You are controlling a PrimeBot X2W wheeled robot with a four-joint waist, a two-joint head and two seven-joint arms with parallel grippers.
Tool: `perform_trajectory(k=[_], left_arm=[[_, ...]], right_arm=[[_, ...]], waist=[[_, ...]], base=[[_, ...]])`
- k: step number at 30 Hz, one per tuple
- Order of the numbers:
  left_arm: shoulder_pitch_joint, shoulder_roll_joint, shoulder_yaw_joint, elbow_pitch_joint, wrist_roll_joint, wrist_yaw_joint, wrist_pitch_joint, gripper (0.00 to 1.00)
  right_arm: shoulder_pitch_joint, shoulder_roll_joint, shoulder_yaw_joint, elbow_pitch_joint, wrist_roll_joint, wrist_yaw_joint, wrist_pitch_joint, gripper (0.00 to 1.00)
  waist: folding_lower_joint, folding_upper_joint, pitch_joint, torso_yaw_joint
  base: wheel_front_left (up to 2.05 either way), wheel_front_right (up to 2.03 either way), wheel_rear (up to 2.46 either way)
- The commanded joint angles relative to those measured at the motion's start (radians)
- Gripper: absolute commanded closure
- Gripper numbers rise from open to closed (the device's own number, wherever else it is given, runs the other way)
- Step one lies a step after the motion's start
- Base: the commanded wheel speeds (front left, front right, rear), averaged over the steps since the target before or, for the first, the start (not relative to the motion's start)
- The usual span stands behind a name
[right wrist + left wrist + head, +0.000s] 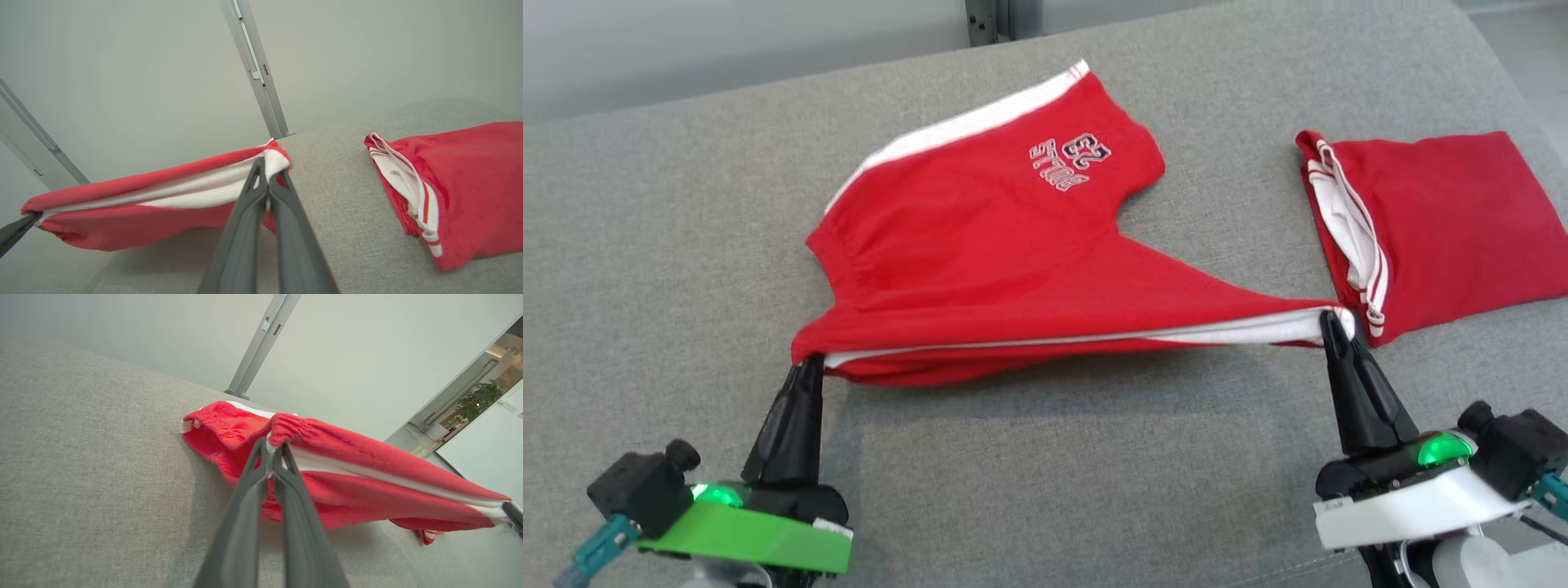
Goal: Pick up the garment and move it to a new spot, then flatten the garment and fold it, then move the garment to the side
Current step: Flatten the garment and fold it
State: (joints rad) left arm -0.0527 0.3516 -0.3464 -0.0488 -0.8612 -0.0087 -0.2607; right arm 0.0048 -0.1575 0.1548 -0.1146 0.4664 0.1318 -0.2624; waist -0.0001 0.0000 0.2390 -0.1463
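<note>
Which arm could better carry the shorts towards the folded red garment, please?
Likely right: the right pincer grips the shorts beside that folded garment; the left pincer holds the far end.

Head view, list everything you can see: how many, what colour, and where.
shorts: one, red with white stripe, centre, near edge lifted off the surface
folded garment: one, red with white trim, right, lying flat
surface: one, grey fabric, under both garments
post: one, grey metal, behind the far edge
left tool: one, dark, lower left, shut on the shorts' left end
right tool: one, dark, lower right, shut on the shorts' right end
</note>
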Motion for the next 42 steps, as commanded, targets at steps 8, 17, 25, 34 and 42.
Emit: perform_trajectory(k=[8, 17, 25, 34, 42], left_arm=[[0.154, -0.025, 0.051, -0.086, 0.064, 0.006, -0.006, 1.00], [0.233, -0.027, 0.049, -0.143, 0.074, 0.010, -0.005, 1.00], [0.166, -0.062, 0.015, -0.078, 0.048, -0.007, 0.021, 1.00], [-0.074, -0.116, -0.011, 0.152, 0.071, 0.012, 0.078, 1.00], [-0.269, -0.170, -0.014, 0.355, 0.068, 0.014, 0.099, 1.00]], right_arm=[[0.157, -0.024, -0.031, -0.109, 0.002, -0.002, 0.046, 1.00], [0.222, -0.027, -0.049, -0.206, -0.011, -0.002, 0.111, 1.00], [0.132, -0.042, -0.025, -0.145, 0.000, -0.002, 0.128, 1.00], [-0.133, -0.106, 0.032, 0.104, 0.050, -0.002, 0.145, 1.00], [-0.404, -0.139, 0.131, 0.339, 0.090, -0.002, 0.145, 1.00]], waist=[[0.0001, 0.0000, -0.157, 0.025], [0.0001, 0.0000, -0.170, 0.039], [0.0001, 0.0000, -0.112, 0.076], [0.0001, 0.0000, -0.014, 0.138], [0.0001, 0.0000, 0.073, 0.174]], base=[[0.00, 0.00, 0.00], [0.00, 0.00, 0.00], [0.00, 0.00, 0.00], [0.00, 0.00, 0.00], [0.00, 0.00, 0.00]])
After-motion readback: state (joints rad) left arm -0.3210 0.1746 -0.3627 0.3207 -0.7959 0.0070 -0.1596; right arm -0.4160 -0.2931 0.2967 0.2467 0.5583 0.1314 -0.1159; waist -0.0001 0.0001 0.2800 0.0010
